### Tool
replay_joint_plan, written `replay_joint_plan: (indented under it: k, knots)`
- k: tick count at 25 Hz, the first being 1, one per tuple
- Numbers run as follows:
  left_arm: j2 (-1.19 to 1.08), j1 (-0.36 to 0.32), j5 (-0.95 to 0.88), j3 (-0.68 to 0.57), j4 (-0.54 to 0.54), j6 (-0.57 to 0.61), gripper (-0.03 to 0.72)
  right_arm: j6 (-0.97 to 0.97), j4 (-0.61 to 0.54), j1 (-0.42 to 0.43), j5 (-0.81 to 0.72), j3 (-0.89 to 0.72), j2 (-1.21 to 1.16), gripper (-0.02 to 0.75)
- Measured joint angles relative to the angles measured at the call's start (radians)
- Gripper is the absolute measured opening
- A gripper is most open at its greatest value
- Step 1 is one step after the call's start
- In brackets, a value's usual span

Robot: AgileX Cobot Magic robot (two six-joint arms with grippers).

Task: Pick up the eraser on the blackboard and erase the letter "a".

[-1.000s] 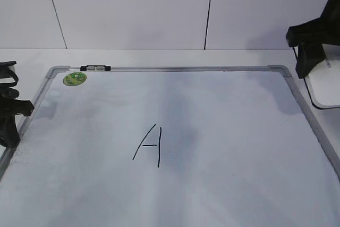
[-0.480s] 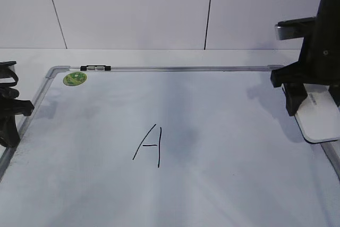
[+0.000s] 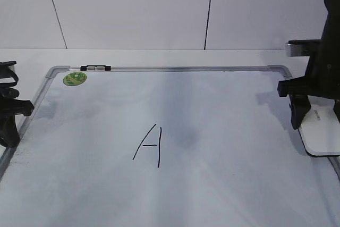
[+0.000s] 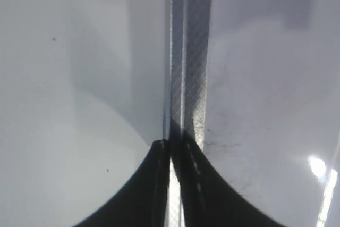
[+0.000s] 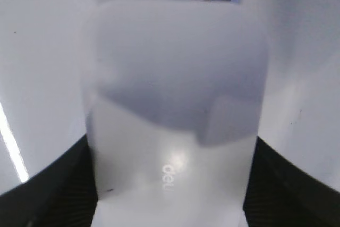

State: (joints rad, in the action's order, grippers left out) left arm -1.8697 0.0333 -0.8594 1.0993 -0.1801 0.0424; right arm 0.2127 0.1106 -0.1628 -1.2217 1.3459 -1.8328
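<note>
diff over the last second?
The right gripper came down from the top right corner with the eraser between its fingers, swung left over the board, then eased back right; the eraser now sits at the right edge. The left gripper, the "A" and the green sticker did not move.

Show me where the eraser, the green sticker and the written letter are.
Eraser (image 3: 321, 134): exterior view, on its white top face.
Green sticker (image 3: 75, 78): exterior view, at its centre.
Letter (image 3: 158, 145): exterior view, on the upright right stroke; it looks like a capital A.
</note>
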Motion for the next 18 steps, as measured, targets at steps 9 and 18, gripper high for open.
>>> replay_joint_plan:
  k: [9, 18]
  knots:
    - [0.0, 0.0, 0.002, 0.0, -0.002, 0.0, 0.046, -0.053, -0.055, 0.007, 0.01, 0.0, -0.087, 0.535]
    - [0.0, 0.0, 0.002, 0.0, -0.002, 0.0, 0.046, -0.058, -0.054, 0.007, 0.012, 0.0, -0.095, 0.535]
